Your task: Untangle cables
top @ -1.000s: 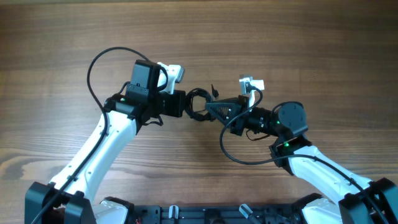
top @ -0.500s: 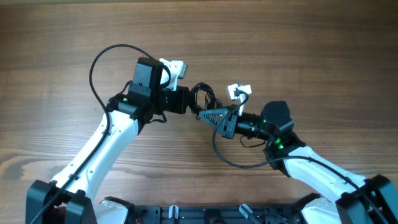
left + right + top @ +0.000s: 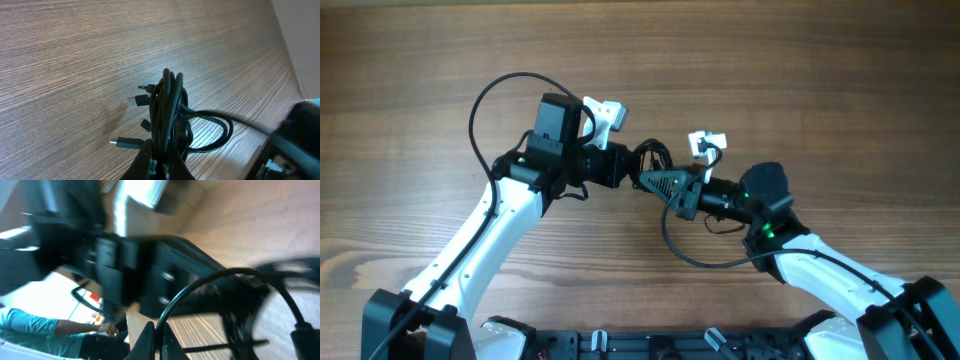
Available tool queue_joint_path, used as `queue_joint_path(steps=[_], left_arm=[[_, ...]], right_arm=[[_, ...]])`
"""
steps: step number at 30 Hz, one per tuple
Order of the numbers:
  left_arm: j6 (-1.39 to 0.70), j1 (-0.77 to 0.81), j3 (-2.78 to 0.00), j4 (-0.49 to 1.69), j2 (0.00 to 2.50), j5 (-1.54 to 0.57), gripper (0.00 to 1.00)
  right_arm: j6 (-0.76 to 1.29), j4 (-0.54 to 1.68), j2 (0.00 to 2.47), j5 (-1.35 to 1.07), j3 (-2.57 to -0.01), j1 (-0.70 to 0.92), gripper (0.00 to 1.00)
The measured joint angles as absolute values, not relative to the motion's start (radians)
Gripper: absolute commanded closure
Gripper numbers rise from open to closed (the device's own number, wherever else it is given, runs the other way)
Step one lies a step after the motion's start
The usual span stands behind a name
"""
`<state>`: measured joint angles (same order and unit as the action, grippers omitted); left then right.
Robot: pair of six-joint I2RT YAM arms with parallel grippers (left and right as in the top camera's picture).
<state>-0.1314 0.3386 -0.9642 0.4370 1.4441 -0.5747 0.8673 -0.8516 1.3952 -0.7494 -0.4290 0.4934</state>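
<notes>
Black thin cables (image 3: 169,112) bunched between both grippers at a wooden table (image 3: 820,80).
Left gripper (image 3: 161,156) clamps the bundle; right gripper (image 3: 155,337) is closed on one cord loop.

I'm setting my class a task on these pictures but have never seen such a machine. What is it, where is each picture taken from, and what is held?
Two robot arms stand at a wooden table, each ending in a two-finger gripper. One picture looks straight down from above; the other two come from a camera on each wrist. The left gripper is clamped on a bundle of thin black cables, whose small plug ends stick out. The right gripper meets it and seems to pinch one loop, though that view is blurred.
</notes>
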Motion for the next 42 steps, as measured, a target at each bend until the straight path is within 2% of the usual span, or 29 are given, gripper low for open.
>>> queue_joint_path(steps=[4, 13, 18, 24, 26, 27, 29, 31, 33, 36, 37, 39, 42], left_arm=[[-0.131, 0.327, -0.964, 0.437, 1.446, -0.575, 0.96], [-0.041, 0.319, -0.964, 0.441, 1.449, -0.704, 0.96], [-0.015, 0.319, -0.964, 0.441, 1.449, -0.767, 0.96], [0.022, 0.319, -0.964, 0.434, 1.449, -0.871, 0.96], [0.025, 0.325, -0.964, 0.429, 1.449, -0.882, 0.96], [0.025, 0.330, -0.964, 0.424, 1.449, -0.883, 0.96], [0.023, 0.343, -0.964, 0.398, 1.449, -0.888, 0.96], [0.016, 0.354, -0.964, 0.373, 1.449, -0.889, 0.96], [0.002, 0.360, -0.964, 0.357, 1.449, -0.885, 0.96], [-0.007, 0.346, -0.964, 0.353, 1.449, -0.860, 0.96], [-0.017, 0.333, -0.964, 0.351, 1.449, -0.852, 0.96], [-0.054, 0.297, -0.964, 0.346, 1.449, -0.830, 0.96], [-0.127, 0.240, -0.964, 0.347, 1.449, -0.799, 0.96]], right_arm=[[0.887, -0.707, 1.396, -0.696, -0.429, 0.494, 0.96], [0.979, -0.683, 1.396, -0.476, -0.429, 0.494, 0.96], [0.991, -0.590, 1.397, -0.417, -0.429, 0.494, 0.95], [0.995, -0.654, 1.397, -0.411, -0.429, 0.494, 0.96], [0.995, -0.661, 1.397, -0.418, -0.429, 0.494, 0.92], [0.995, -0.659, 1.397, -0.419, -0.429, 0.494, 0.89], [0.999, -0.659, 1.397, -0.419, -0.429, 0.494, 0.72], [0.996, -0.661, 1.398, -0.426, -0.429, 0.494, 0.62], [0.997, -0.665, 1.398, -0.430, -0.429, 0.495, 0.44], [0.999, -0.661, 1.400, -0.430, -0.429, 0.495, 0.23], [1.000, -0.661, 1.402, -0.430, -0.429, 0.494, 0.08], [1.004, -0.652, 1.407, -0.424, -0.429, 0.488, 0.02], [1.024, -0.661, 1.408, -0.428, -0.429, 0.466, 0.00]])
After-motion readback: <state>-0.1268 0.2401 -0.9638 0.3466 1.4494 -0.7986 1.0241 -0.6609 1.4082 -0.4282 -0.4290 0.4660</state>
